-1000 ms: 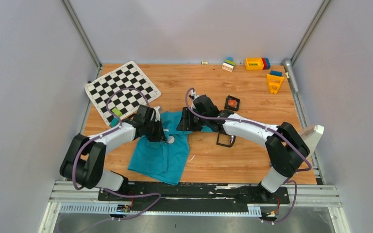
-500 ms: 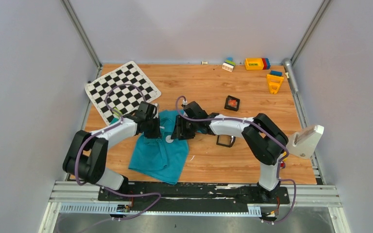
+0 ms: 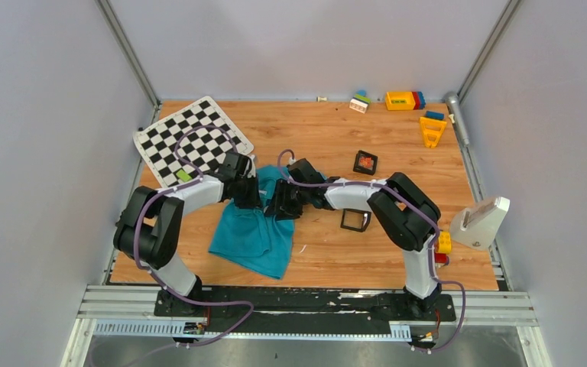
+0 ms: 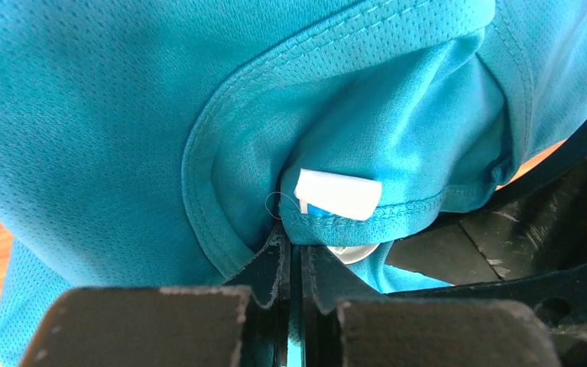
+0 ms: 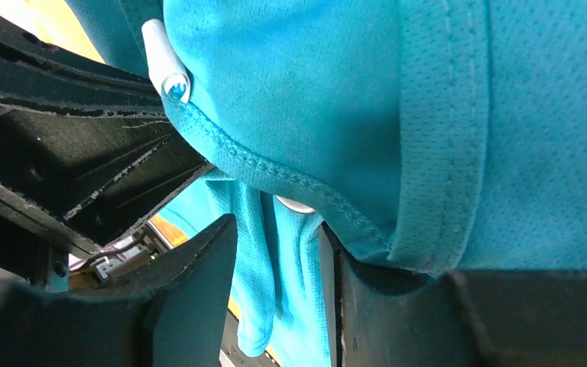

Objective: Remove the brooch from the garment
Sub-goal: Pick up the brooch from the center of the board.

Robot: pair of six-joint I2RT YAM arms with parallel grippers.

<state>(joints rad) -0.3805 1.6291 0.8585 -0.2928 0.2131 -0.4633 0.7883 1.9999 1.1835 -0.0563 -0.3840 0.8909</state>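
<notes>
We note the shirt (image 3: 254, 238) has bunched and shifted since a second ago, hiding the brooch (image 4: 349, 253) from above; we judge removal under way, not done. Left gripper (image 4: 295, 246) is pinched shut on the hem under the white label (image 4: 338, 194), brooch just beside its tips. Right gripper (image 5: 279, 229) straddles a fold, jaws apart; grip undetermined

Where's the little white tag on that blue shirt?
In the left wrist view, the white label sits on the garment, at its stitched hem near the picture's middle, just above and to the right of the left gripper.
</notes>
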